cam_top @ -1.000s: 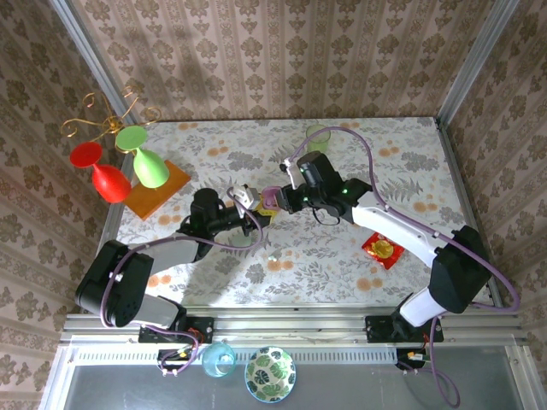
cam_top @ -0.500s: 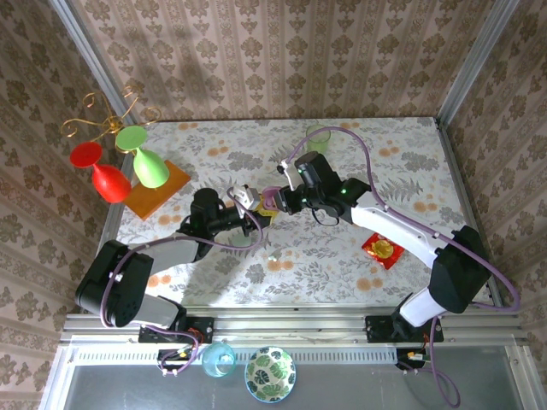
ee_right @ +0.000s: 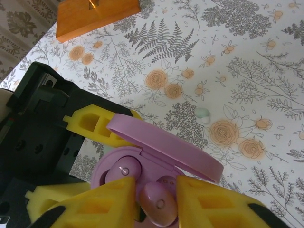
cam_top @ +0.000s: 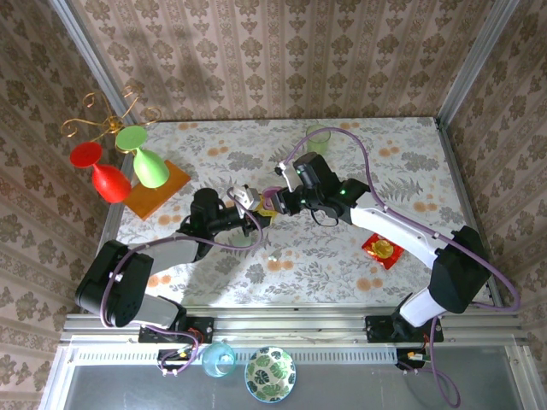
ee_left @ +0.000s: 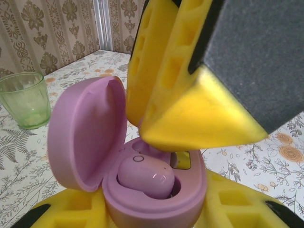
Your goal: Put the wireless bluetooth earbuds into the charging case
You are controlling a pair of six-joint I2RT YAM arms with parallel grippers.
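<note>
The left gripper [ee_left: 154,216] has its yellow fingers shut tight on the charging case [ee_right: 166,152], one finger on each side. It holds the purple case near the middle of the table, with the lid tipped open.

One earbud [ee_left: 145,176] already sits in its hole. It is snug and round, on the side next to the lid.

The right gripper [ee_right: 156,187] comes down at the case from above. Its two yellow fingers stand close together, and the second earbud [ee_right: 156,205] is right between them. The fingers are narrow, but it is too hard to tell if they pinch the bud or have just let it go.

The main thing is where this bud is. It is straight under the right fingers and right at the empty hole, just beside the bud that is already in. Its long side seems to point down into the case. The hole itself is mostly hidden by the fingers.

The right arm is the one to finish this. It probably needs only a small push down, and then the fingers must lift off without pulling the bud out.
</note>
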